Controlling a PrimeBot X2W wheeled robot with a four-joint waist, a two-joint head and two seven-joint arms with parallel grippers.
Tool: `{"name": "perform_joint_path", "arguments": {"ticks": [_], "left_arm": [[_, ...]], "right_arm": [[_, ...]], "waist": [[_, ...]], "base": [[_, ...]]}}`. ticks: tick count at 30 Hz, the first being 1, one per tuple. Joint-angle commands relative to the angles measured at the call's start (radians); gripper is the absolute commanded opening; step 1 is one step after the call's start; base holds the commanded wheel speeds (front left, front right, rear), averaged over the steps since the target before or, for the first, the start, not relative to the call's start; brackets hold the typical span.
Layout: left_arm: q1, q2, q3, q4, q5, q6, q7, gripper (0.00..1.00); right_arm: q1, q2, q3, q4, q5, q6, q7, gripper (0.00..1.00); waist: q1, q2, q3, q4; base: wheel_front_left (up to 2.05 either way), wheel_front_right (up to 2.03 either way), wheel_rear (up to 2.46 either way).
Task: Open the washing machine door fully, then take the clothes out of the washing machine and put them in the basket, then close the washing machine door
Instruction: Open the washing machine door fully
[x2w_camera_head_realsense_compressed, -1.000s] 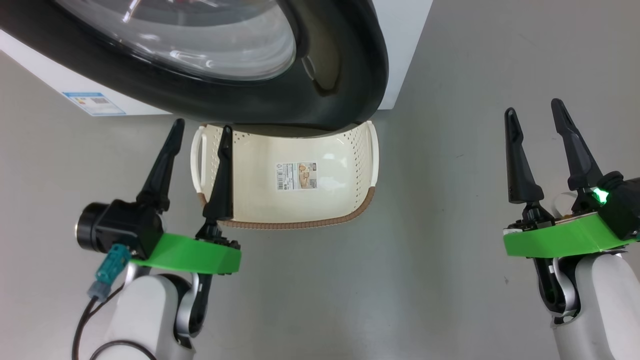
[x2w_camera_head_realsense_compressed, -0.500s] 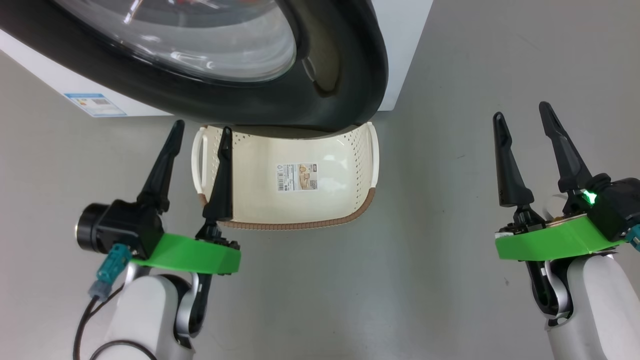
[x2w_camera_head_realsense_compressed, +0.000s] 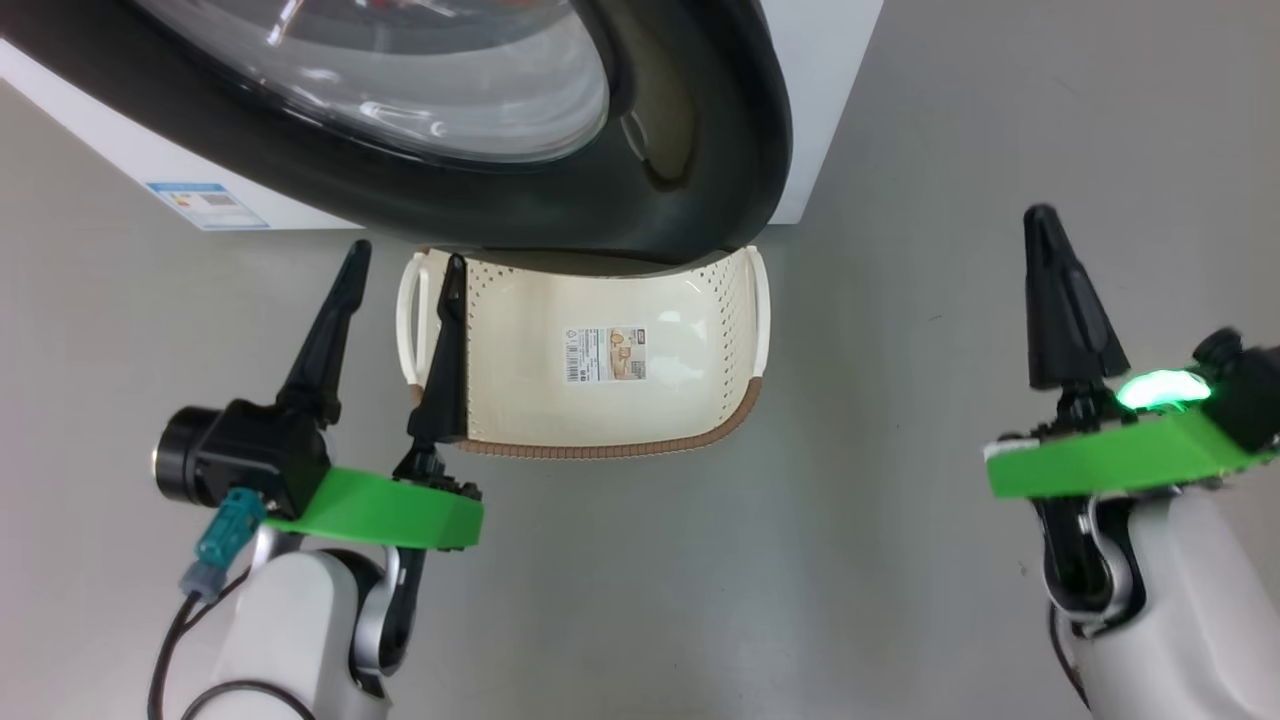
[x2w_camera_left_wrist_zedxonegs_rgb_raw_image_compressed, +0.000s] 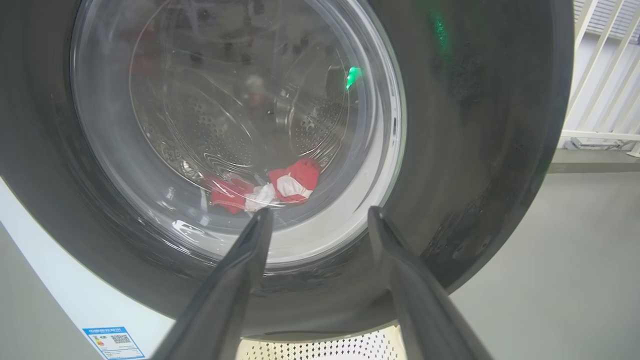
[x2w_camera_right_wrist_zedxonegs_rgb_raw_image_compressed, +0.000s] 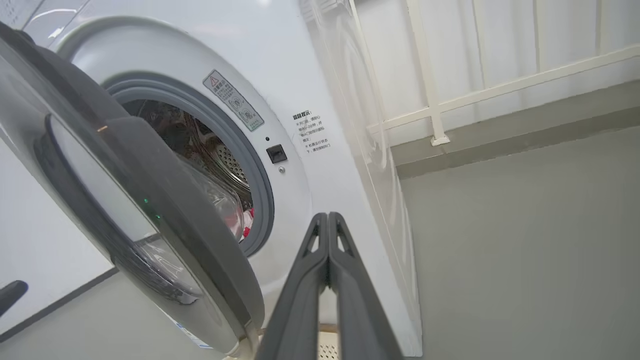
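Note:
The washing machine door (x2w_camera_head_realsense_compressed: 690, 120), black-rimmed with a bulging glass window, hangs partly open above the far rim of the basket (x2w_camera_head_realsense_compressed: 520, 400). The cream basket stands on the floor with a sticker on its bottom. My left gripper (x2w_camera_head_realsense_compressed: 407, 256) is open at the basket's left handle, with nothing between its fingers. In the left wrist view it (x2w_camera_left_wrist_zedxonegs_rgb_raw_image_compressed: 319, 212) points at the door glass, and the red and white clothes (x2w_camera_left_wrist_zedxonegs_rgb_raw_image_compressed: 295, 182) show through it in the drum. My right gripper (x2w_camera_head_realsense_compressed: 1042, 215) is shut on nothing, out to the right of the basket. In the right wrist view it (x2w_camera_right_wrist_zedxonegs_rgb_raw_image_compressed: 327, 216) points toward the washing machine (x2w_camera_right_wrist_zedxonegs_rgb_raw_image_compressed: 300, 75) and its door (x2w_camera_right_wrist_zedxonegs_rgb_raw_image_compressed: 200, 225).
A grey floor (x2w_camera_head_realsense_compressed: 900, 550) spreads around the basket. A blue label (x2w_camera_head_realsense_compressed: 208, 205) is stuck low on the machine's front. Right of the machine a white railing (x2w_camera_right_wrist_zedxonegs_rgb_raw_image_compressed: 435, 100) runs along a raised kerb.
My right gripper has gone from open to shut and shifted a little. The head camera moved slightly, and the left gripper holds as before.

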Motion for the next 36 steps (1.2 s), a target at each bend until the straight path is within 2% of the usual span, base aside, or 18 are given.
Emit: {"name": "perform_joint_path", "arguments": {"ticks": [1, 6, 8, 9, 11, 15, 23, 30, 36], "left_arm": [[0.015, 0.024, 0.025, -0.023, 0.004, 0.001, -0.012, 1.0], [0.013, 0.024, 0.02, -0.022, 0.004, 0.001, -0.012, 1.0], [0.008, 0.024, 0.016, -0.022, 0.003, 0.002, -0.012, 1.0], [0.008, 0.024, 0.016, -0.022, 0.003, 0.002, -0.012, 1.0], [0.002, 0.024, 0.014, -0.021, 0.003, 0.001, -0.012, 1.0], [-0.002, 0.024, 0.01, -0.022, -0.008, 0.005, -0.012, 1.0], [0.003, 0.024, -0.008, -0.025, -0.024, 0.015, -0.012, 1.0], [-0.006, 0.024, -0.014, -0.025, -0.024, 0.021, -0.012, 1.0], [-0.01, 0.024, -0.018, -0.024, -0.031, 0.025, -0.012, 1.0]], "right_arm": [[-0.041, 0.006, 0.045, -0.006, 0.069, 0.007, -0.006, 0.0], [-0.133, -0.008, 0.089, 0.024, 0.318, 0.007, 0.045, 0.0], [-0.171, -0.011, 0.087, 0.023, 0.422, 0.007, 0.078, 0.0], [-0.171, -0.011, 0.087, 0.023, 0.422, 0.007, 0.078, 0.0], [-0.208, -0.01, 0.082, 0.025, 0.542, 0.007, 0.126, 0.0], [-0.276, -0.003, 0.062, 0.039, 0.807, 0.007, 0.258, 0.0], [-0.407, -0.005, 0.026, 0.17, 1.158, 0.007, 0.555, 0.0], [-0.592, -0.063, 0.086, 0.363, 1.316, 0.007, 0.771, 0.0], [-0.693, -0.106, 0.176, 0.459, 1.34, 0.007, 0.862, 0.0]], "waist": [[0.0, 0.0, 0.0, 0.004], [0.0, 0.0, 0.003, 0.017], [0.0, 0.0, 0.006, 0.023], [0.0, 0.0, 0.006, 0.023], [0.0, 0.0, 0.008, 0.03], [0.0, 0.0, 0.012, 0.041], [0.0, 0.0, 0.013, 0.066], [0.0, 0.0, 0.035, 0.086], [0.0, 0.0, 0.044, 0.102]], "base": [[0.0, 0.0, 0.0], [0.0, 0.0, 0.0], [0.0, 0.0, 0.0], [0.0, 0.0, 0.0], [0.0, 0.0, 0.0], [0.0, 0.0, 0.0], [0.0, 0.0, 0.0], [0.0, 0.0, 0.0], [0.0, 0.0, 0.0]]}}
